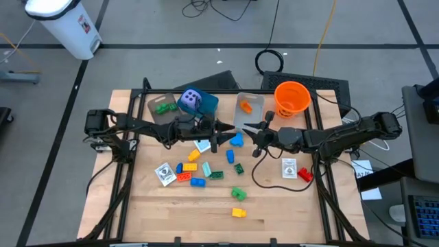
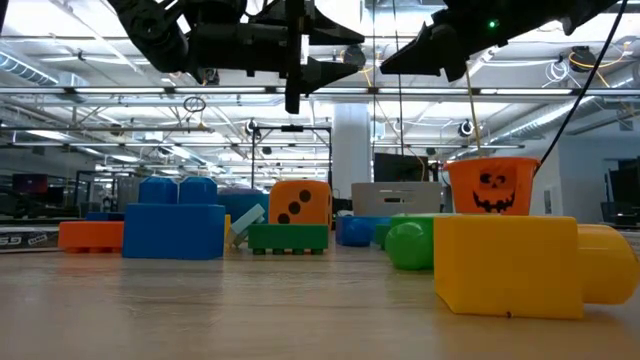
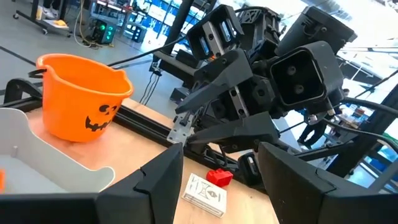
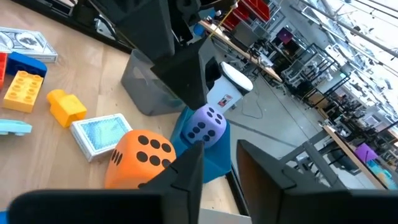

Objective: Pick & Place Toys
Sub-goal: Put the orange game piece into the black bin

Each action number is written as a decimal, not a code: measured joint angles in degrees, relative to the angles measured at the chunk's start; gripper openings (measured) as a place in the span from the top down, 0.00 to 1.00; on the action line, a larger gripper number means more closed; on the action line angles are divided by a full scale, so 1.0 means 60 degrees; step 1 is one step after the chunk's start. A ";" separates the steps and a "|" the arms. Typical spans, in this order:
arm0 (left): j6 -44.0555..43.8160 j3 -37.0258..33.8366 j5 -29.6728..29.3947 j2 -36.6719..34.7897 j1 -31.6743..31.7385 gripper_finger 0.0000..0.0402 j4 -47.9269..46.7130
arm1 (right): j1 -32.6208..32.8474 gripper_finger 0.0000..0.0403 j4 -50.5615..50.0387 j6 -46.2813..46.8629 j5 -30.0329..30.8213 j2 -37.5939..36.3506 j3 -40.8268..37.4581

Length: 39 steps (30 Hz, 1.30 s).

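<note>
Both arms meet over the back-middle of the tabletop (image 1: 137,206), raised above it, tips facing each other.

Left gripper (image 1: 218,132) comes in from the left. Its fingers (image 3: 158,177) stand partly apart with a clear gap, nothing between them.

Right gripper (image 1: 255,130) comes in from the right, close to the left one but apart. Its fingers (image 4: 186,174) show only a narrow gap, nothing seen in it; how far open, cannot tell for sure.

Toys are mostly loose on the tabletop below and in front of the grippers:
- blue brick (image 1: 236,140) just under the gap between the two grippers
- orange spotted die (image 4: 138,155) beside a face-up card (image 4: 99,135)
- a cluster of yellow, orange, red, blue and green bricks (image 1: 195,171) in the middle
- a card (image 1: 164,174) at the left of that cluster
- green brick (image 1: 238,193) and yellow brick (image 1: 238,213) nearer the front
- card (image 1: 289,168) with a red brick (image 1: 304,175) touching it on the right side

Purple spotted die (image 1: 190,101) sits on the teal box (image 1: 208,103) at the back. A green brick (image 1: 164,108) lies in the grey tray (image 1: 156,116) left of it. An orange piece (image 1: 247,106) lies in the pale tray (image 1: 241,118) beside the orange bucket (image 1: 292,97), back right.
</note>
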 joint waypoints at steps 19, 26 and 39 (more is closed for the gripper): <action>0.0246 -0.0002 0.0295 0.0000 0.0004 0.47 -0.0007 | -0.0049 0.56 0.0028 0.0045 0.0040 0.0000 0.0000; 0.0464 -0.0004 0.0448 -0.0025 0.0045 0.47 -0.0022 | -0.0607 0.54 -0.0085 0.1537 0.0007 0.0000 0.0000; 0.1642 -0.0011 0.2048 -0.1749 0.0854 0.47 -0.2109 | -0.4104 0.46 -0.2486 0.4881 -0.3220 0.0310 0.1047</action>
